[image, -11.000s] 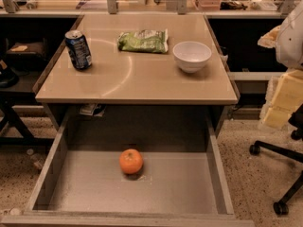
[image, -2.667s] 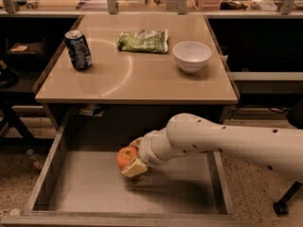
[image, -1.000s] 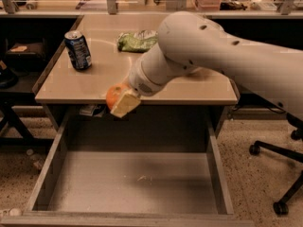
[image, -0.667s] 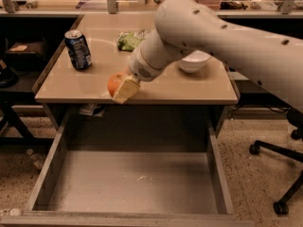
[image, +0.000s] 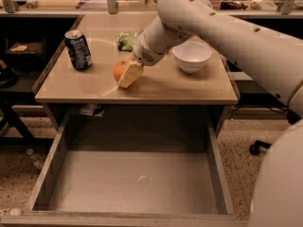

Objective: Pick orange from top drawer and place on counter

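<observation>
The orange (image: 120, 69) is held in my gripper (image: 127, 73) just above or on the tan counter (image: 175, 86), left of its middle. The gripper's beige fingers (image: 130, 74) are shut on the fruit and cover its right side. My white arm reaches in from the upper right. The grey top drawer (image: 132, 181) stands pulled out below the counter, and its flat bottom is bare.
A blue soda can (image: 78, 49) stands at the counter's left. A green snack bag (image: 127, 39) lies behind the gripper. A white bowl (image: 191, 56) sits to the right. An office chair base (image: 258, 147) is on the floor at right.
The orange was lifted out of the drawer in the gripper and carried up and back over the counter. The drawer now holds nothing.
</observation>
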Controlling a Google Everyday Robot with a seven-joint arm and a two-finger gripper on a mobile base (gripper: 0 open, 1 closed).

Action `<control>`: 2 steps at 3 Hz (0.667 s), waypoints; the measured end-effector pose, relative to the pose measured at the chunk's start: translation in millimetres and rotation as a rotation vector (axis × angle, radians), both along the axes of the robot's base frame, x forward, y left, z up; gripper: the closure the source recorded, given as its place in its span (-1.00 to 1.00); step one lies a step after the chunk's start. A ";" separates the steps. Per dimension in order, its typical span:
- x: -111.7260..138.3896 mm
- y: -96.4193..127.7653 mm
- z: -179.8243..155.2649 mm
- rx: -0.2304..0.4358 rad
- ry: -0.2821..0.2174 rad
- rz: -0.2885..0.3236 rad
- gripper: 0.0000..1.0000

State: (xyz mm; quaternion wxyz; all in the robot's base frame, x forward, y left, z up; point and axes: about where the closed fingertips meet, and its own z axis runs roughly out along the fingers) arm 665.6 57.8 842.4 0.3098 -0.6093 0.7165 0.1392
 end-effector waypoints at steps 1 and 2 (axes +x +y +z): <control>23.8 0.8 -10.4 0.005 0.018 0.008 1.00; 27.5 0.6 -11.5 0.007 0.023 0.007 1.00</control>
